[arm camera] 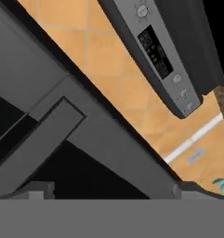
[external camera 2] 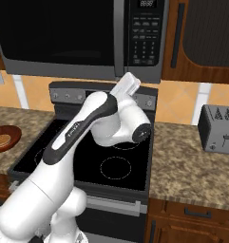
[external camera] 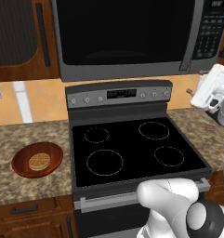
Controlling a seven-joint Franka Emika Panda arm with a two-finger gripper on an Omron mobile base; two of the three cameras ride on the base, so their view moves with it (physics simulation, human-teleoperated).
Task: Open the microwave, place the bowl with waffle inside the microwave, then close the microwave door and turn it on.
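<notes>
The gripper (arm camera: 108, 191) points forward near the microwave's (external camera: 127, 32) lower front, fingertips spread wide and holding nothing. The microwave door (external camera: 122, 30) is closed. Left of the stove (external camera: 132, 148), well apart from the gripper, the bowl (external camera: 20, 163) holds the waffle (external camera: 39, 161).

This is a home kitchen. At its centre stands a black glass-top stove (external camera: 136, 148) with four ringed burners and a grey panel of silver knobs at its back. Directly above the stove hangs a large dark grey-framed microwave (external camera: 132, 37) with a black glass front and a keypad on its right side. Speckled brown granite countertops (external camera: 20, 158) run off to either side of the stove, backed by orange tiled wall. Dark wooden cabinets (external camera 2: 201, 38) with black bar handles flank the microwave, and wooden drawers sit under the counter. Right of the stove, a small grey toaster (external camera 2: 218, 128) stands on the counter; left of the stove rests a shallow reddish-brown bowl (external camera: 37, 159) holding a round tan waffle (external camera: 39, 161).
</notes>
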